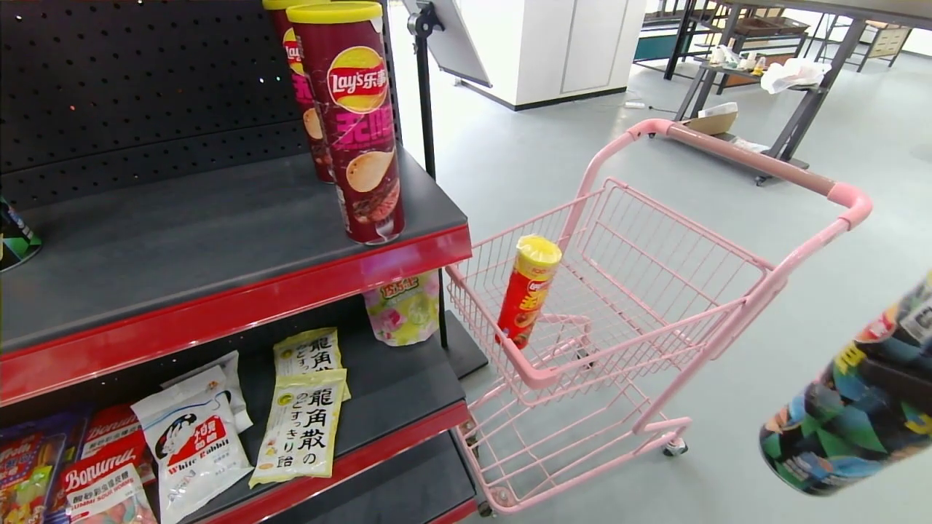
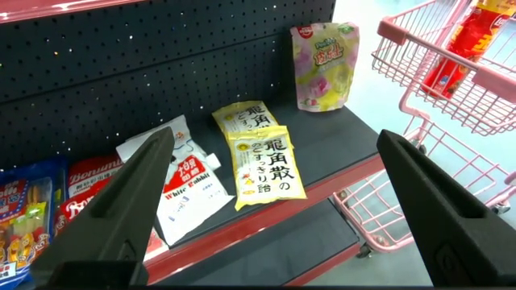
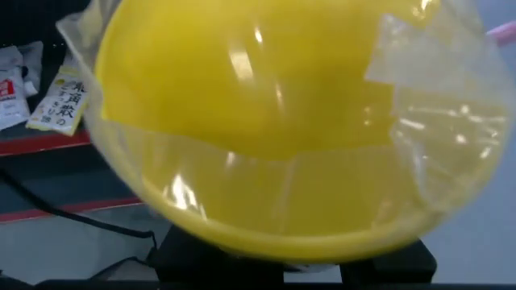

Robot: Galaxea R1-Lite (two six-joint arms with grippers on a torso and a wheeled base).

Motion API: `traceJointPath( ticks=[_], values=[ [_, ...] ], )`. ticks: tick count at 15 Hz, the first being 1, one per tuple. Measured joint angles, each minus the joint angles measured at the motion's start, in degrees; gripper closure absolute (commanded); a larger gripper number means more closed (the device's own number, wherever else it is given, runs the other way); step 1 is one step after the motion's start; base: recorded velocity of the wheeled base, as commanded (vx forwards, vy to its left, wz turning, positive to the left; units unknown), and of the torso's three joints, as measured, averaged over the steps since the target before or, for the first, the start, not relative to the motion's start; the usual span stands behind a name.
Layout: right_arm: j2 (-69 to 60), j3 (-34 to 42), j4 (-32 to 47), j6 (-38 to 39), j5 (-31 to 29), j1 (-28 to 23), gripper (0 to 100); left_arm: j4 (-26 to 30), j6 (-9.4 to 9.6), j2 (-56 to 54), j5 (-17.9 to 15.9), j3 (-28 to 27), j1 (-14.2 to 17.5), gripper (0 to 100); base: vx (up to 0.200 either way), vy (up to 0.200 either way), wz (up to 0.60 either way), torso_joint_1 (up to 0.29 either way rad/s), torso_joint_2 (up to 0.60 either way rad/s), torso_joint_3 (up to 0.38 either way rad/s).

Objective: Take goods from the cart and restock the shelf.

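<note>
A multicoloured can (image 1: 852,415) hangs in the air to the right of the pink cart (image 1: 728,156), level with its lower rack. My right gripper (image 3: 294,264) is shut on it, and the can's yellow lid (image 3: 266,121) hides most of the gripper. A red chip can with a yellow lid (image 1: 526,291) leans in the cart's basket. Two maroon chip cans (image 1: 360,124) stand upright at the right end of the upper shelf (image 1: 182,240). My left gripper (image 2: 274,201) is open in front of the lower shelf, holding nothing.
Yellow candy bags (image 2: 262,165) and white and red snack bags (image 1: 193,437) lie on the lower shelf. A green-and-pink bag (image 2: 324,64) stands at its right end. A black pole (image 1: 429,145) rises between shelf and cart. Open grey floor lies right of the cart.
</note>
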Motion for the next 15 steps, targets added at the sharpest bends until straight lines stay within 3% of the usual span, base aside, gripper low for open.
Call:
traceJointPath(
  ticks=[4,15],
  values=[
    [-12.73,5.35,8.95,-1.62,-2.28,-2.35,100,0.00,-0.02,0.00,0.00,0.00,0.00,0,0.000,0.000,0.00,0.000,0.00,0.000],
    [-20.07,8.77,9.29,-3.69,-2.60,-2.93,100,0.00,-0.22,0.00,0.00,0.00,0.00,0,0.000,0.000,0.00,0.002,-0.01,-0.004]
  ],
)
